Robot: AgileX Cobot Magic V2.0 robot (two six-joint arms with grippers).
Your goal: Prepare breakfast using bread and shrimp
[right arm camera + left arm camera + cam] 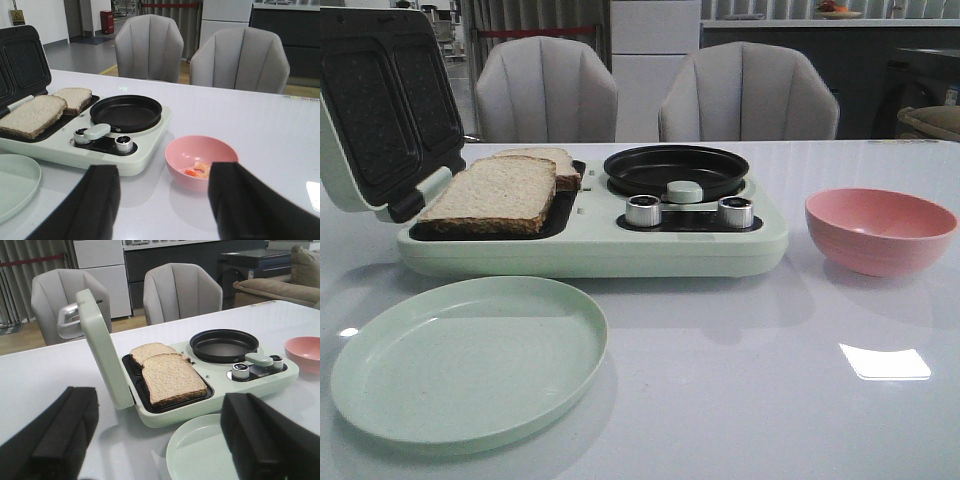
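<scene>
A white desk [740, 400] carries, from left to right, a pale green plate [468, 357], a mint breakfast maker [590, 240] and a pink bowl [880, 230]. The maker's lid [380, 110] stands open at its left end. Two bread slices [492, 193] lie overlapping on its left grill tray. Its right half holds a black round pan [676, 170] with nothing in it, and two silver knobs [643, 210] in front. Small pink-orange shrimp [198, 170] sit in the bowl. The left gripper [155, 440] and right gripper [162, 200] both hang above the desk with fingers spread wide, holding nothing.
</scene>
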